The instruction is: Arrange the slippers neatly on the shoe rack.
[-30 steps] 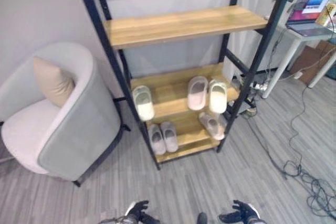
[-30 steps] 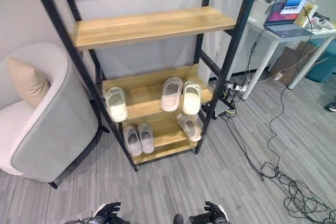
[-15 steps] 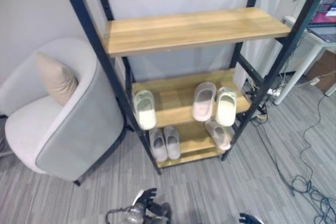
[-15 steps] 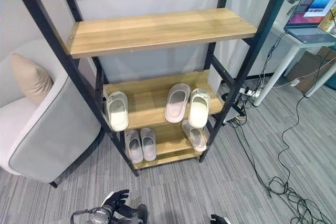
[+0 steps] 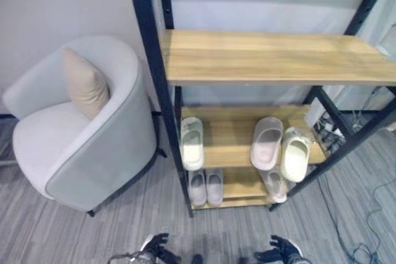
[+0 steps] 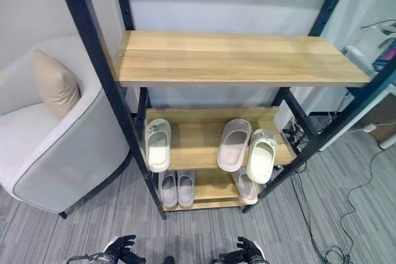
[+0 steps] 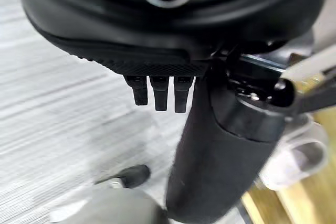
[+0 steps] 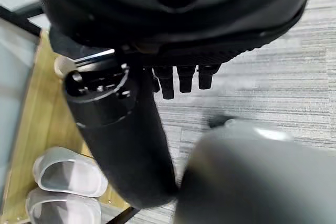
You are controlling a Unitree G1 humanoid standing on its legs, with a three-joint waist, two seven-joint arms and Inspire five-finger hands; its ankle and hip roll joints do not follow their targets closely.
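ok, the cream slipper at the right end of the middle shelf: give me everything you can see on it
The cream slipper is an open-toe slide, one-piece, soft and foam-like by its look, upright, sole down. It lies on the middle shelf of the shoe rack near the right front corner, skewed, one end jutting past the front edge. The pink slipper lies right beside it on the left; contact unclear. Neither hand touches it.
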